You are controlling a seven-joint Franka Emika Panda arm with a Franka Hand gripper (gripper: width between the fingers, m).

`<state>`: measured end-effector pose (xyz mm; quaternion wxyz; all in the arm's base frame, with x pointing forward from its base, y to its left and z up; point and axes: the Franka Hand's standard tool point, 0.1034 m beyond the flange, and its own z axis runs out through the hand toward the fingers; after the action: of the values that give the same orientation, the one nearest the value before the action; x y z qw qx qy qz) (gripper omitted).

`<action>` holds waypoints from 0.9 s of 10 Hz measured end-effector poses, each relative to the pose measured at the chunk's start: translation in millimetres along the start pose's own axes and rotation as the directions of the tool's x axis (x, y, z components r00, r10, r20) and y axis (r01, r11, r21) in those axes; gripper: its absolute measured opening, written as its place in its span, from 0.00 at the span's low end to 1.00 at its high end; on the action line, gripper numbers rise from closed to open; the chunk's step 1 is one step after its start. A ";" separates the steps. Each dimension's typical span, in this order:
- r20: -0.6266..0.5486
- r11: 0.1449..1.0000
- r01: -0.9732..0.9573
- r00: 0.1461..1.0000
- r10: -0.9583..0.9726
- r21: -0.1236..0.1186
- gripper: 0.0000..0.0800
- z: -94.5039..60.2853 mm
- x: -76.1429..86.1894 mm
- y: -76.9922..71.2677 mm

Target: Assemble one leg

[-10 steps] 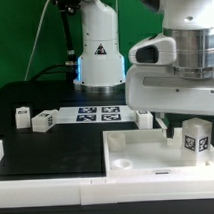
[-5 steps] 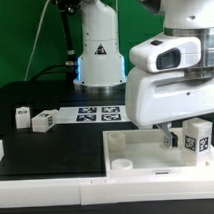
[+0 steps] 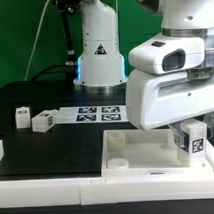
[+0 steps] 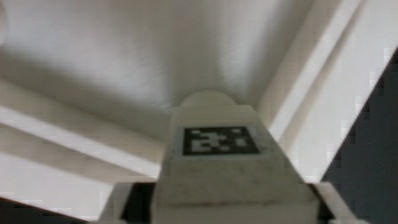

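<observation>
The pincer (image 3: 192, 142) is closed on the leg (image 3: 193, 138), holding it upright in the corner of the white tabletop (image 3: 147, 152) at the exterior view's right. Seen from the wrist, the leg (image 4: 221, 150) juts out from between the jaws, tag facing the camera, the tabletop's (image 4: 125, 60) raised rim close beneath. Well away from the pincer, two loose legs (image 3: 32, 120) and the marker board (image 3: 98, 115) lie on the black counter (image 3: 36, 147)

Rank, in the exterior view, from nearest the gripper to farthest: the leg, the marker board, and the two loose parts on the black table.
1. the leg, at the gripper, on the tabletop.
2. the marker board, mid-table.
3. the two loose parts, far toward the exterior view's left; close together but separate.
</observation>
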<state>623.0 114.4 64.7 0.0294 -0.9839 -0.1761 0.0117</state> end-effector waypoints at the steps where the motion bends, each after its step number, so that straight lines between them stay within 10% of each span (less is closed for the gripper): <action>1: 0.001 0.995 -0.095 0.995 0.095 0.002 0.36 0.1 0.1 -0.1; 9: -0.026 0.489 -0.871 0.490 0.871 -0.041 0.38 -2.5 -5.7 15.7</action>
<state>623.2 97.5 66.3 -0.0043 -0.9386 0.3444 0.0196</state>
